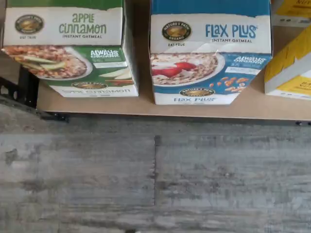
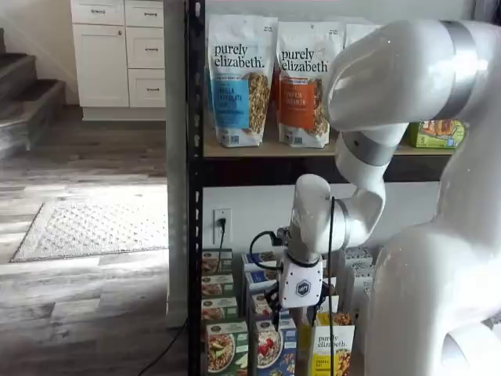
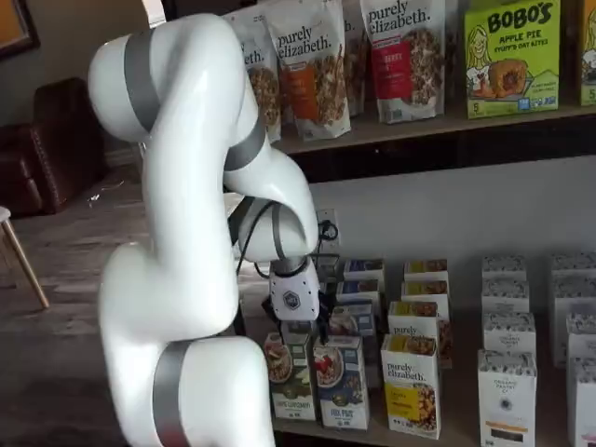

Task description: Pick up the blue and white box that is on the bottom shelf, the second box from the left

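Here the jaws (image 3: 307,328) hang spread wide and empty out in front of the front row of cartons on the bottom shelf (image 3: 447,430). The blue and white box (image 3: 341,382) stands upright at the shelf's front edge, beside a green carton (image 3: 291,377). This looks like the approach step; next, the jaws need to move in toward the blue box.

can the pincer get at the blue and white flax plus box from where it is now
Probably yes. The pincer hangs out in front of the blue and white box, which stands in the front row of the bottom shelf with nothing over its top; the green carton stands close beside it.
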